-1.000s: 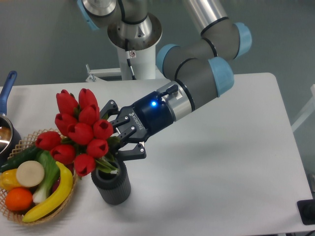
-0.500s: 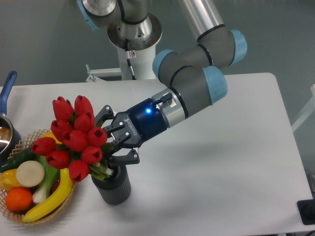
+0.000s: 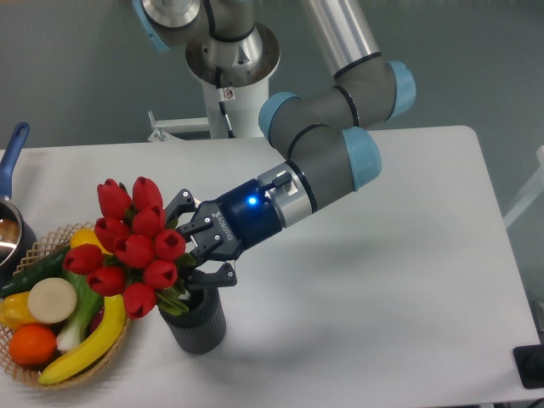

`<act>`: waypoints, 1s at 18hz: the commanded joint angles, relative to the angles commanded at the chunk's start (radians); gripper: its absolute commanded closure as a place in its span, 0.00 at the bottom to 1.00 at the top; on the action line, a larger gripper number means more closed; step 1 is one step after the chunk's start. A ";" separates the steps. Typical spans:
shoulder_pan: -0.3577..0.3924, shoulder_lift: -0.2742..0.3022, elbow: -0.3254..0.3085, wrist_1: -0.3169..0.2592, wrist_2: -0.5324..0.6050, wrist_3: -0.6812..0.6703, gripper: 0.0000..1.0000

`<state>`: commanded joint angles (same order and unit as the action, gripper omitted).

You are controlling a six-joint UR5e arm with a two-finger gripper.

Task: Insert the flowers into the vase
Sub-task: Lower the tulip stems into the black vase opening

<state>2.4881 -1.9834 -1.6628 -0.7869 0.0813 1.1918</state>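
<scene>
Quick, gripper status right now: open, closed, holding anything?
Gripper: closed on the stems of the flowers, bunch tilted left, stems at the vase mouth.

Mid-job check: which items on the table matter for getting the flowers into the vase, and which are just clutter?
Job items:
- flowers, red tulip bunch, stems at the vase mouth
- vase, dark ribbed cylinder
- end effector, at the stems

Just lying about:
- wicker basket of toy fruit and vegetables
- blue-handled pot at the left edge

A robotics lab here: grey-and-blue industrial arm [image 3: 331, 127] on a white pedestal [image 3: 231, 106], bare white counter [image 3: 382, 255], plain grey wall [image 3: 76, 68].
</scene>
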 joint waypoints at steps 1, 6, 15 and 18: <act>0.000 0.000 -0.005 0.000 0.000 0.002 0.62; 0.009 -0.002 -0.037 0.000 0.000 0.002 0.62; 0.017 -0.043 -0.029 -0.002 0.000 0.002 0.62; 0.017 -0.055 -0.022 -0.002 0.000 0.005 0.62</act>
<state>2.5050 -2.0386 -1.6843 -0.7885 0.0813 1.1965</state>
